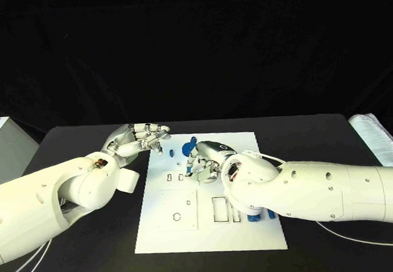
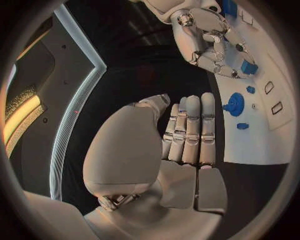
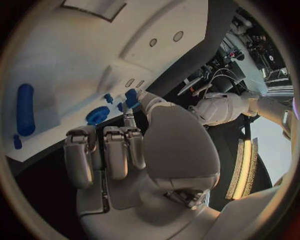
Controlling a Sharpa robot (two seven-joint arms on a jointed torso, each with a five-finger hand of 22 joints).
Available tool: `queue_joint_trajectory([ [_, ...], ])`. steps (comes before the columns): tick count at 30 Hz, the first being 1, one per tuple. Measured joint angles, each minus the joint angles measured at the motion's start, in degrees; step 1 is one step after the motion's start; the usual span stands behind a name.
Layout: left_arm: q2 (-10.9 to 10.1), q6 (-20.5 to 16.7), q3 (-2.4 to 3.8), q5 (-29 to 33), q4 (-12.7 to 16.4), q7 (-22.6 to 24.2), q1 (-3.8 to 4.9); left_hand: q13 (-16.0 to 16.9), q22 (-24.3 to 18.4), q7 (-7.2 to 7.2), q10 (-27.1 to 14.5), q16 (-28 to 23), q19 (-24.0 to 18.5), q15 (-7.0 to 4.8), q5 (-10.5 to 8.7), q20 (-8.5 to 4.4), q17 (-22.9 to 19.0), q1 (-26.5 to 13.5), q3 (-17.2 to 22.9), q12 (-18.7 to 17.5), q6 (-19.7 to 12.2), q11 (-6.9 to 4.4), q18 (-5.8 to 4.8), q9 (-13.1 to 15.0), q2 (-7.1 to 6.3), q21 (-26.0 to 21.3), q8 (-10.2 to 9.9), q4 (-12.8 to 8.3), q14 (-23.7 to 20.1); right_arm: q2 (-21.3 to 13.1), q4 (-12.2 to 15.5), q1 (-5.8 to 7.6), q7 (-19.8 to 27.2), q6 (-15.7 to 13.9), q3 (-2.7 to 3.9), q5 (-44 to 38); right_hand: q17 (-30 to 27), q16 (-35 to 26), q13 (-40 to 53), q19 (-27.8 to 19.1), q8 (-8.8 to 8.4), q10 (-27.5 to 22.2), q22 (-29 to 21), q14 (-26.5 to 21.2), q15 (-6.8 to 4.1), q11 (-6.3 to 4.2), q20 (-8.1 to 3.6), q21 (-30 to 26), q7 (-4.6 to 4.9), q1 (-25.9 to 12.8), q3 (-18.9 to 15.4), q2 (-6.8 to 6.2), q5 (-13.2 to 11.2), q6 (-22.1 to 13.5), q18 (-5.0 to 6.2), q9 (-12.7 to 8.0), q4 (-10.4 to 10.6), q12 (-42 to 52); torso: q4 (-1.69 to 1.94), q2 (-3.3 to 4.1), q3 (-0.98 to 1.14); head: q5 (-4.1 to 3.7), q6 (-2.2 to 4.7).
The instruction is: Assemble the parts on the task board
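The task board (image 1: 213,235) lay at centre frame, blue cylinder (image 1: 255,218) nearest. Mid-board, the right hand (image 1: 208,163) pinched a small blue block (image 3: 131,97), seemingly light, rigid, slippery. Farther, the left hand (image 1: 143,138) hovered, fingers partly curled, empty.

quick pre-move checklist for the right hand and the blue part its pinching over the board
1. Right hand holds a small blue part: ok.
2. Left hand away from the right hand, at the task board far-left edge: ok.
3. Left hand holds nothing, fingers partly curled: ok.
4. Blue gear lies on the board apart from the hands: ok.
5. Part lined up with its slot: cannot tell.
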Motion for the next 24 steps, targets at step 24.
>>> queue_joint_trajectory([
  [24,0.1,0.0,-0.04,0.0,-0.1,-0.33,0.01,-0.01,-0.01,0.0,0.0,0.0,0.0,0.0,0.0,0.0,0.0,0.0,0.0,0.0,0.0,0.0,0.0,-0.01,0.0,0.0,0.0,0.0,0.0,2.69,-2.28,-2.37,-0.8,0.12,-0.38,-4.7,0.0,0.0,0.01,0.0,1.01,0.0,0.04,0.0,0.01,0.01,0.0,0.0,-0.1,-0.45,0.15,-0.45,0.28,-0.1,0.0,0.0,-0.16,-0.25,0.03,0.05,0.11,0.51,-0.72],
])
